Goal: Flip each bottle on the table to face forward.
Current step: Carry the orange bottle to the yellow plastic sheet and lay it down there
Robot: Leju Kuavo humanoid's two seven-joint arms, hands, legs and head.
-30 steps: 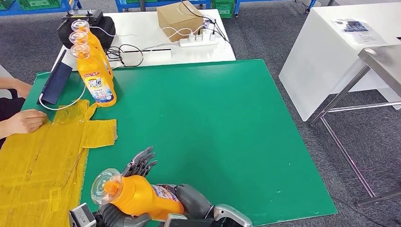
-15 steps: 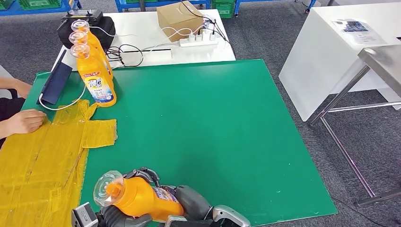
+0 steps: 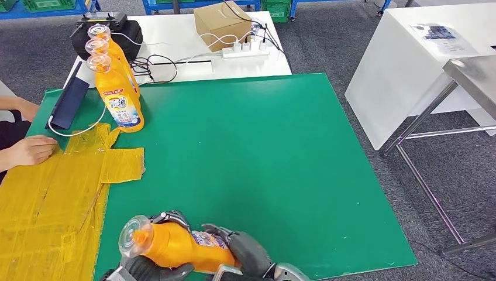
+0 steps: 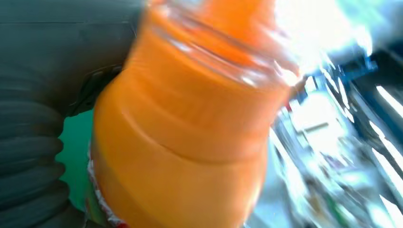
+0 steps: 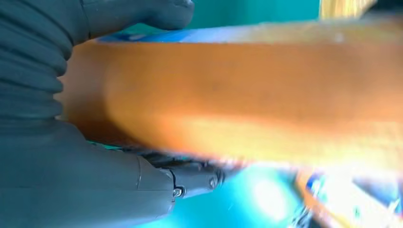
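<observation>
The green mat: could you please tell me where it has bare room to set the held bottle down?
The green mat lies bare across its middle and right, from the standing bottles to its right edge. Its far left corner is crowded: those bottles, a dark tablet and a white cable. Yellow sheeting borders the left. Both hands hold the bottle at the near edge.

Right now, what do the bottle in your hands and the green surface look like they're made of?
The held bottle: probably glossy orange plastic, moulded in smooth steps, with a clear see-through cap and a printed label.
The green mat: an even sheet, perhaps rubber or plastic; flat, with a bright patch of glare and a few pale specks. I can't tell which.
</observation>
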